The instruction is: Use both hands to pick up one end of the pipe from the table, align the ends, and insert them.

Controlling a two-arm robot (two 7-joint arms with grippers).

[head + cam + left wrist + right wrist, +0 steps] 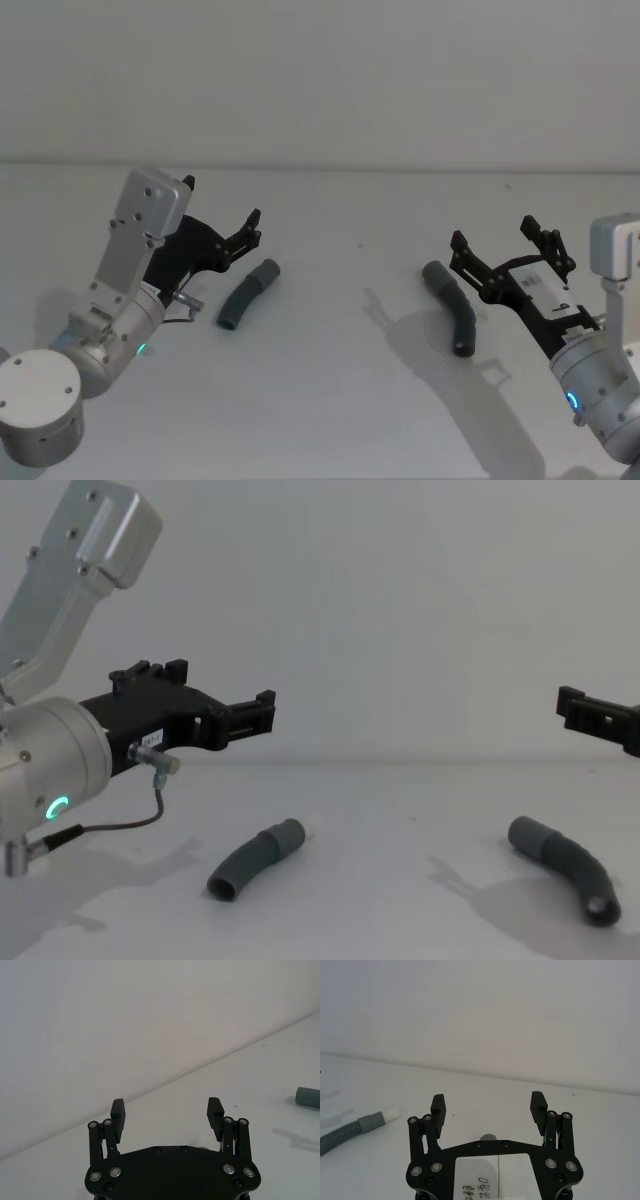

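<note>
While neither piece has been lifted yet, the bench (330,410) carries both halves of the pipe, well apart, one on each side of me. My left arm (135,235) reaches in from the left and my right arm (600,375) from the right, so each has its own half to deal with.

My left tool (167,1112) is spread wide and grips nothing. It hangs above the bench just beside the left hose piece (248,295), on its outer side. My right tool (489,1105) is likewise released and empty. It sits raised over the right hose piece (455,305), and from that wrist I catch a bit of grey peeking past the tool's base.

Both pieces lie flat on the bench, each curved. Their lighter ends are turned inward and away from me, and the dark open ends are nearer my body. That layout suits the job, I think. If I take each one by its ribbed middle, the mating ends stay free and already roughly face each other.

The left piece ends in a narrow cuff (285,833) with a small white tip (391,1113). The right one ends in a wider plain collar (525,832). I judge the tip is meant to go into the collar, so I am at the approach, with both grasps yet to come.
</note>
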